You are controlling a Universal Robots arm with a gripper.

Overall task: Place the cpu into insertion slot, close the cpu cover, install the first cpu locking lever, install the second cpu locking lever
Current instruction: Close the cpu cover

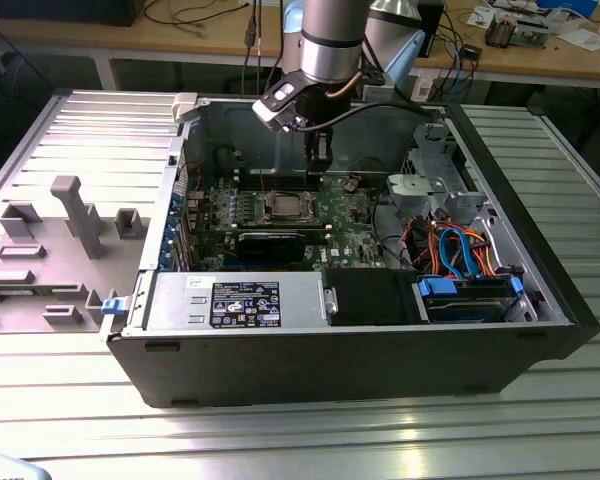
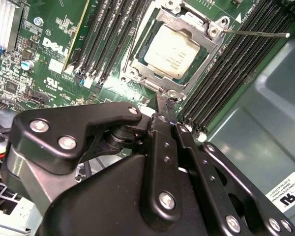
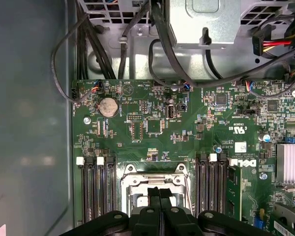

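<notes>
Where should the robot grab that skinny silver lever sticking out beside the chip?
Probably near the locking lever's free end, coming from above and pinching across the thin rod. That end sticks out over the memory slots, away from the cpu cover, so the end effector has room.

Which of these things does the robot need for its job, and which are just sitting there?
For the job: flat square silver-grey cpu; silver-rimmed square insertion slot; thin silver cpu cover frame; thin silver lever rod; black gripper.
Just lying about: long black memory slots; round silver coin battery; ribbed silver heatsink; orange and blue cables.
</notes>
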